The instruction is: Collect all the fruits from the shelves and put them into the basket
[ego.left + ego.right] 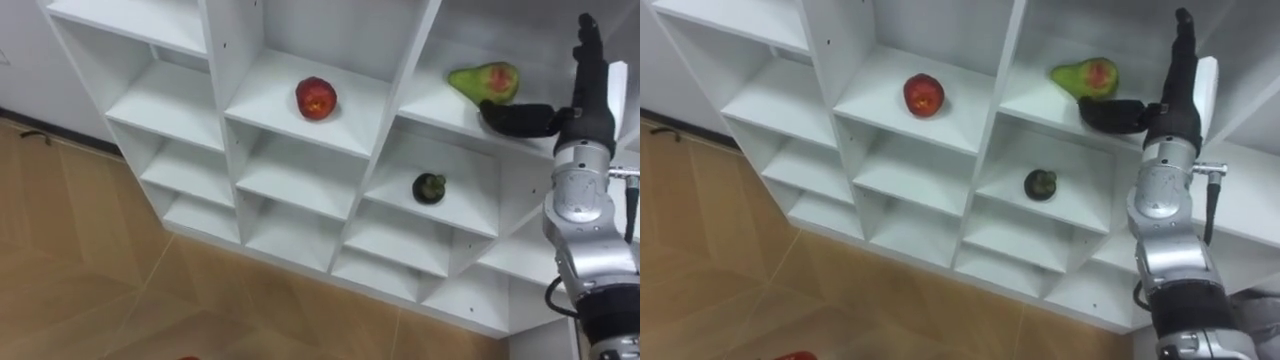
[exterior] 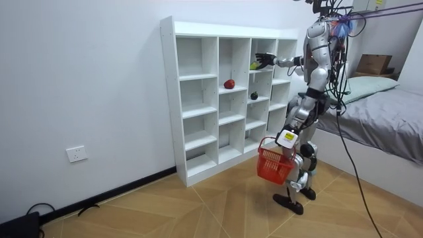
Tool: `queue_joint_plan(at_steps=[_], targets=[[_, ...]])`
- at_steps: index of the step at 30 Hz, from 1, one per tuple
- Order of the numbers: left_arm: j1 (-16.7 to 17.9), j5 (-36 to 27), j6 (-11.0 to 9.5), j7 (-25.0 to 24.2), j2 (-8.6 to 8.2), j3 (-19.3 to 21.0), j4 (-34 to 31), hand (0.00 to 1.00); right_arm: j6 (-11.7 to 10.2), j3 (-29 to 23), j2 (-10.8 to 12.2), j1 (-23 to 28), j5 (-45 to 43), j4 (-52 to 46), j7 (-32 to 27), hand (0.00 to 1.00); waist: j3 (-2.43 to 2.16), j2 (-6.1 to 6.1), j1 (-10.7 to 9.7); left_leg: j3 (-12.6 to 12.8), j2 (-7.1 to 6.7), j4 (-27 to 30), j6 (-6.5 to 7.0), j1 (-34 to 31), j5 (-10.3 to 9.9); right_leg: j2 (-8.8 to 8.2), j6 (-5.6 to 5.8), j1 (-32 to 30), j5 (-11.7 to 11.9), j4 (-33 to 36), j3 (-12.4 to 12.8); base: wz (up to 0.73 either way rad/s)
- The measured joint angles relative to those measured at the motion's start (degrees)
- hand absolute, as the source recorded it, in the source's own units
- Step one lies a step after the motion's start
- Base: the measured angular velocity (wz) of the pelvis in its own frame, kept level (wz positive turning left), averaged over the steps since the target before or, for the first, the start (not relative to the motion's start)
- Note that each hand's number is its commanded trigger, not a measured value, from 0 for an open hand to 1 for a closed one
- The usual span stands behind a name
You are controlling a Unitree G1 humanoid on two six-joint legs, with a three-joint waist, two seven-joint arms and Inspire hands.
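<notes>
I stand in front of a white closet of open shelves [image 1: 300,140]. A green pear-shaped fruit with a red patch [image 1: 487,80] lies in an upper compartment on the right. My right hand [image 1: 588,85] is raised just right of it, open, with fingers straight up and the thumb reaching under the fruit's near side. A red apple [image 1: 316,97] sits one compartment to the left. One shelf below the green fruit lies a small dark green fruit [image 1: 429,187]. In the room view my left hand [image 2: 285,139] hangs low, shut on the handle of a red basket [image 2: 273,165].
The other compartments hold nothing. Wooden floor [image 1: 90,270] lies below the closet. In the room view a bed [image 2: 390,112] with a cardboard box [image 2: 373,63] stands behind me, at the room view's right.
</notes>
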Motion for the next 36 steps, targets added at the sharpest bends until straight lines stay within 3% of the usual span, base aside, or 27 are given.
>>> queue_joint_plan(at_steps=[10, 25, 36], targets=[[-0.3, -0.4, 0.1, 0.0, 0.09, 0.2, -0.1, 1.00, 0.0, 2.7, -4.2, -0.6, 0.1, 2.1, 2.0, 0.00, 0.12, 0.34, 1.6, 0.3, 0.16, 0.1, 0.04, -0.5, 0.0, 0.01, -0.11, -0.8, 0.1, 0.6, 0.2, 0.00], [-1.2, 0.0, 1.1, -0.1, 1.29, 0.2, -1.7, 1.00, 0.0, 5.0, -4.5, -1.2, -0.3, 4.7, 3.6, 0.00, -0.32, -0.38, 1.7, 0.3, 0.49, 0.4, -0.24, -0.8, 0.2, 0.02, -0.40, -1.1, 0.2, 0.6, -0.1, -0.01], [-1.7, -0.1, 1.6, -1.2, 2.21, -0.7, -1.5, 1.00, -0.1, 8.3, -6.4, -3.4, -1.9, 7.3, 6.6, 0.00, -0.18, -1.21, 1.9, 0.3, 0.52, 0.4, -0.30, -0.7, 0.3, 0.29, -0.54, -0.9, 0.3, 0.4, 0.1, 0.00]])
